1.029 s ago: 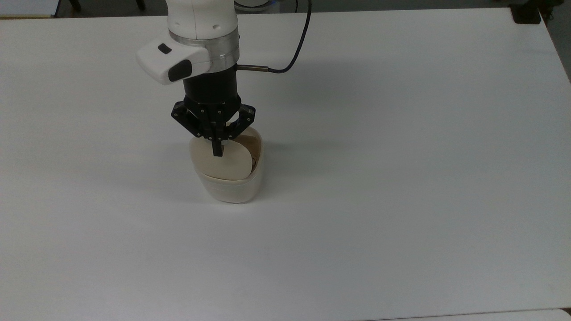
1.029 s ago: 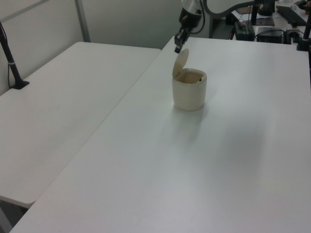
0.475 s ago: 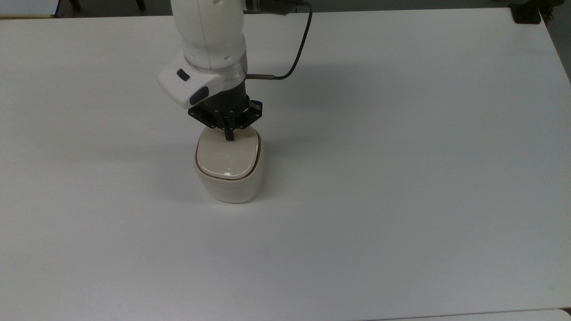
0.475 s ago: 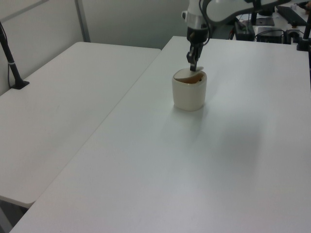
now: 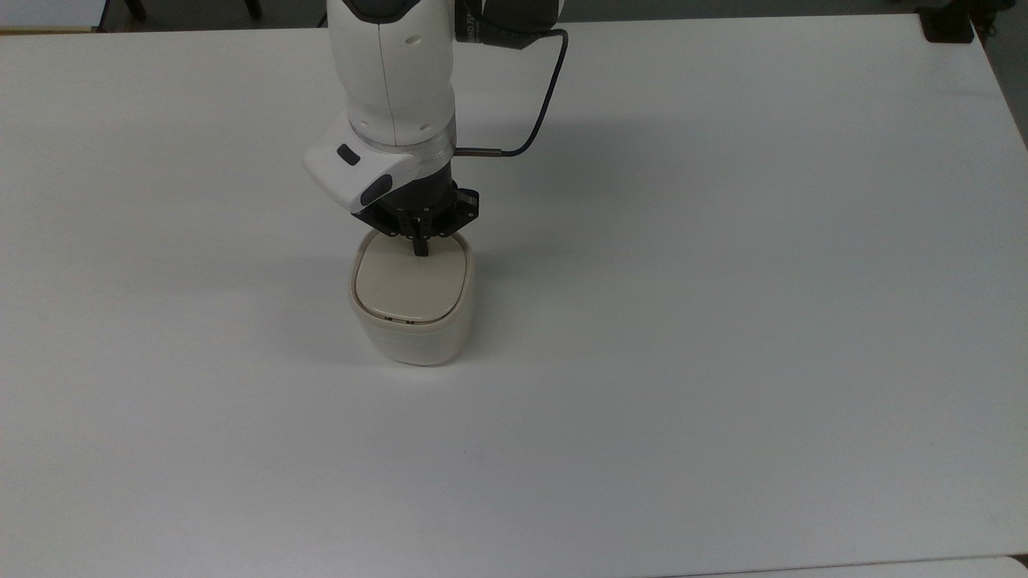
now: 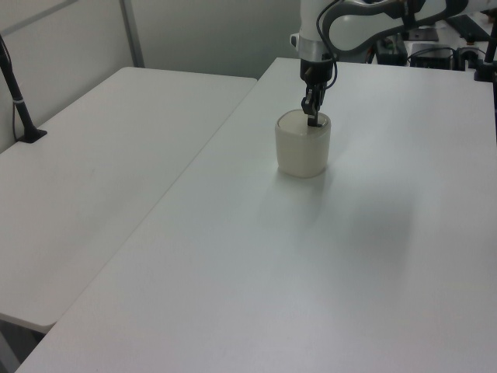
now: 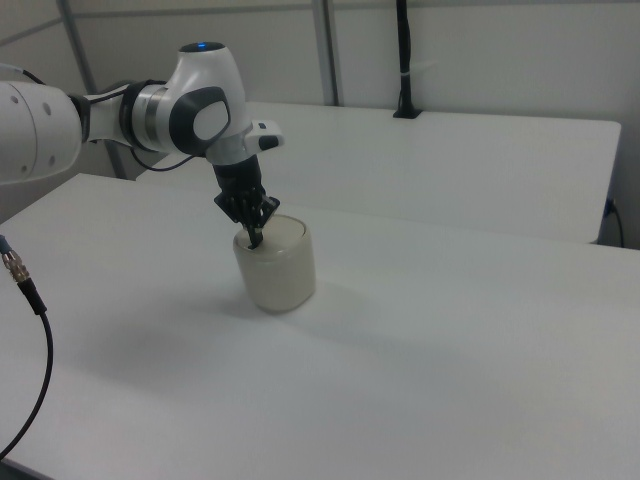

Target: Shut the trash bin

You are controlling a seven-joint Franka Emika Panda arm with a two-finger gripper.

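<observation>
I see the white worktop (image 5: 723, 321) first, and on it the trash bin (image 5: 411, 333) stands alone, upright; I use it as my reference. The arm (image 5: 395, 72) comes down over the bin's far edge in the top view. One second ago the lid (image 5: 409, 282) stood raised and the inside of the bin was visible. Half a second ago it was almost down. Now it lies flat inside the rim, with only a thin dark seam around it, so I judge the closing is done or nearly done. The end effector (image 5: 419, 247) rests with its tip on the lid, close to the bin's far edge, and its fingers are together, holding nothing. I think only lifting away from the bin remains.
</observation>
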